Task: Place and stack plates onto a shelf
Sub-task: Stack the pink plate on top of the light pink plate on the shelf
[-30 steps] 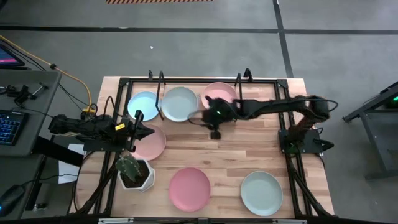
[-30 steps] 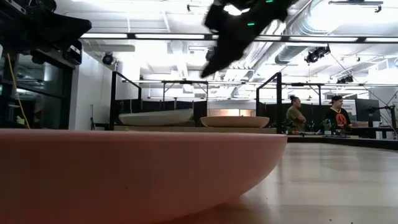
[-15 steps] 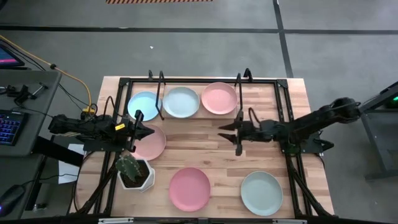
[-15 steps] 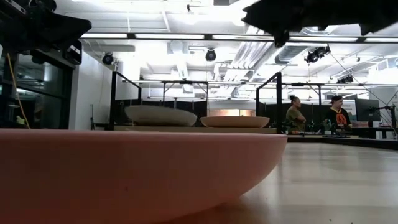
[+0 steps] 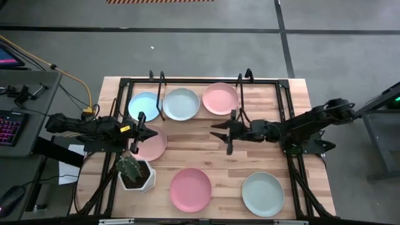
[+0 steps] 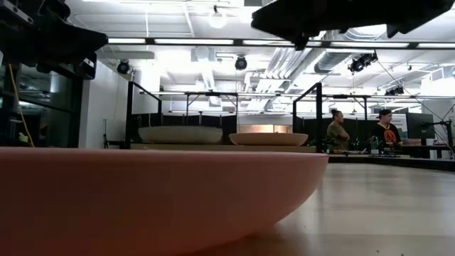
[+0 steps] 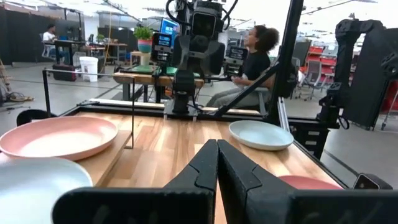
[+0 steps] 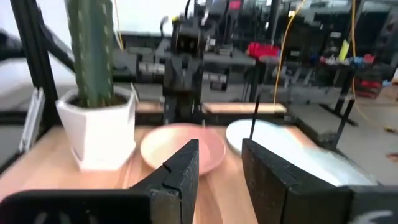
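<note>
Three plates lie on the shelf [image 6: 220, 147] at the table's far side: light blue [image 5: 144, 105], pale mint [image 5: 181, 103] and pink [image 5: 220, 98]. Another pink plate [image 5: 154, 144] rests on the table at the left, a third pink one [image 5: 190, 189] near the front edge, and a mint one [image 5: 262, 194] at the front right. My left gripper [image 5: 147, 133] is shut and hovers over the left pink plate's edge. My right gripper [image 5: 222, 134] is open above bare wood mid-table, pointing left. In the right wrist view its fingers frame the left pink plate [image 8: 183, 146].
A white pot with a cactus [image 5: 134, 172] stands at the front left, close to my left arm. A black tube frame [image 5: 284, 106] runs around the table. Bare wood lies between the shelf and the front plates. People sit beyond the table [image 6: 340, 131].
My right gripper has drawn back from the pink plate on the shelf toward the table's near edge and right, leaving that plate in full view on the shelf, then eased a little left. It now hovers mid-table.
</note>
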